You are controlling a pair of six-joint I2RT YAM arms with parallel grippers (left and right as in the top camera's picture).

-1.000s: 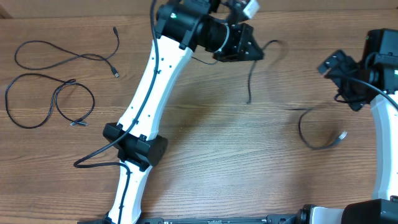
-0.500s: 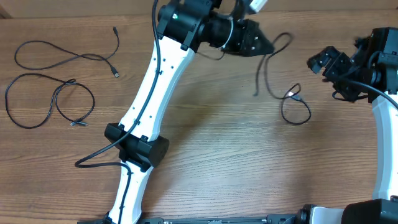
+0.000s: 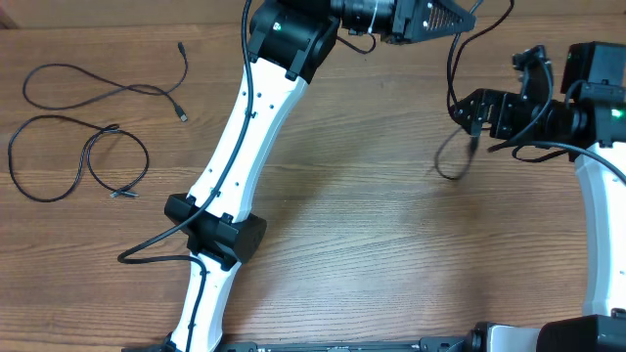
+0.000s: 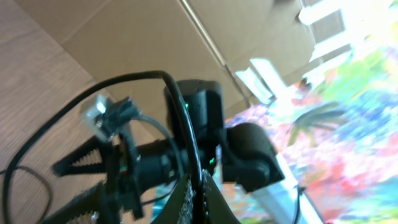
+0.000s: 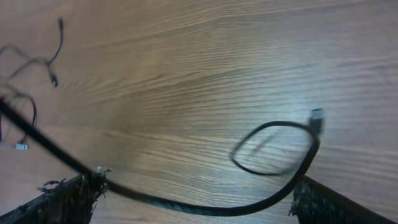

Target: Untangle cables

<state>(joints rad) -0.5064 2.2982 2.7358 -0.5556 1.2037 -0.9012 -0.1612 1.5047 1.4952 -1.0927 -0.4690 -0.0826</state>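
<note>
My left gripper (image 3: 468,14) is pinched on a thin, limp black cable (image 3: 451,68) near the wooden table's (image 3: 342,225) far right edge. The right gripper (image 5: 196,183) gapes wide around it. I judge it light and floppy, best gripped near the plug. Two more thin black cords (image 3: 103,91) lie at the far-left corner.

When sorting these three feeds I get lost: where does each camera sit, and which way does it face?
Overhead: above the table, looking straight down; the left arm and right arm both show, a cable near their ends.
Left wrist: on the left arm, tipped up toward cardboard; its left gripper, shut on the cable, shows at the bottom.
Right wrist: on the right arm, looking down at the wood; its open right gripper frames the bottom corners.
Shared: the same cable appears in all three views.
</note>
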